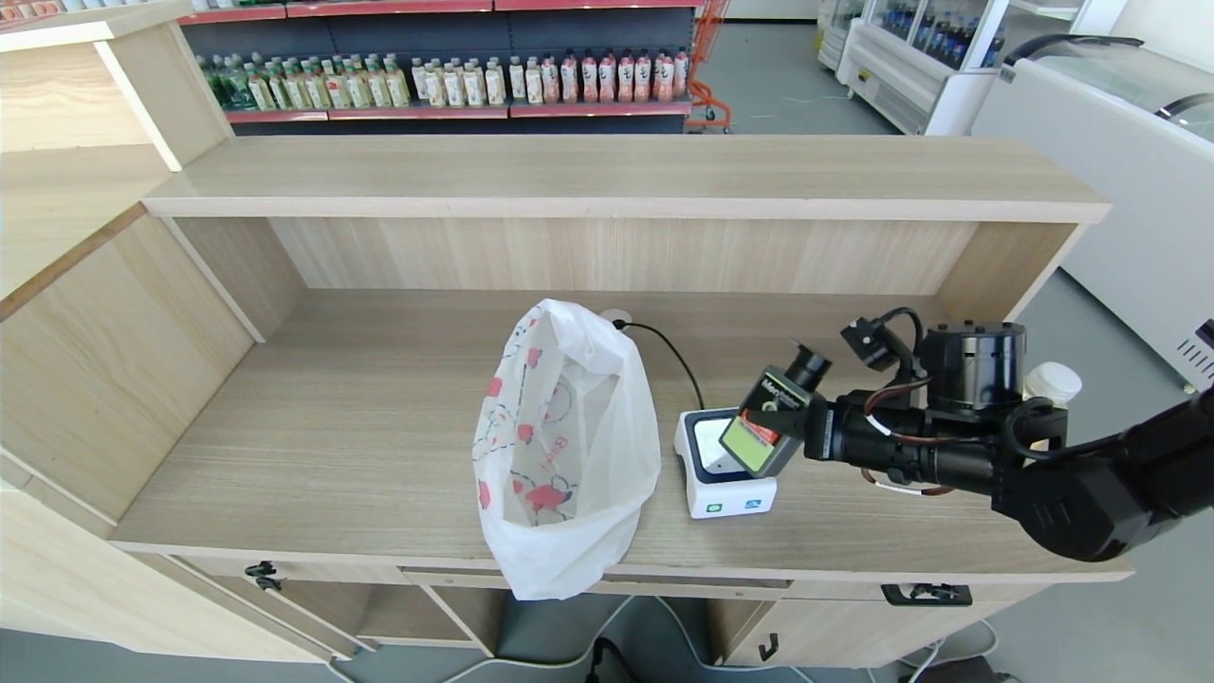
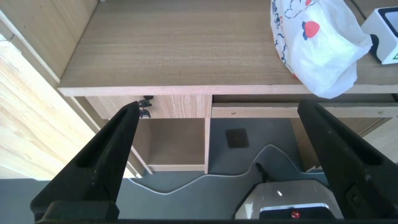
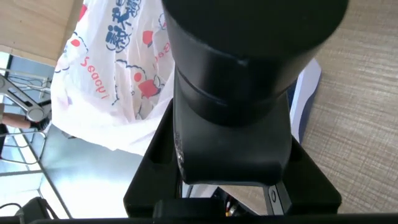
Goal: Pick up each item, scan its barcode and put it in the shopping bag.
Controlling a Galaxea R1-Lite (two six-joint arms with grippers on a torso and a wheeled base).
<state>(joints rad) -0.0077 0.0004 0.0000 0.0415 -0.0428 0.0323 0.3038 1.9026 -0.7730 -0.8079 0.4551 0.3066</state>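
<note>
- I had the right gripper [image 1: 782, 413] clamped on a dark bottle [image 1: 759, 441], tilted just above the barcode scanner [image 1: 726, 493].
- The wooden counter [image 1: 360, 427] carried the printed white shopping bag [image 1: 569, 446], which stood open beside the scanner.
- My left gripper [image 2: 217, 115] hung spread wide and empty, out in front of the counter.

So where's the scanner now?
Head view: the scanner sits on the counter just right of the shopping bag, beneath the item held by the right claw.

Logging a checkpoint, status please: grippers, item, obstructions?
Right gripper shut on dark bottle, held over the scanner. Left gripper open, in front of the counter. Shopping bag open beside scanner, nothing between.
</note>
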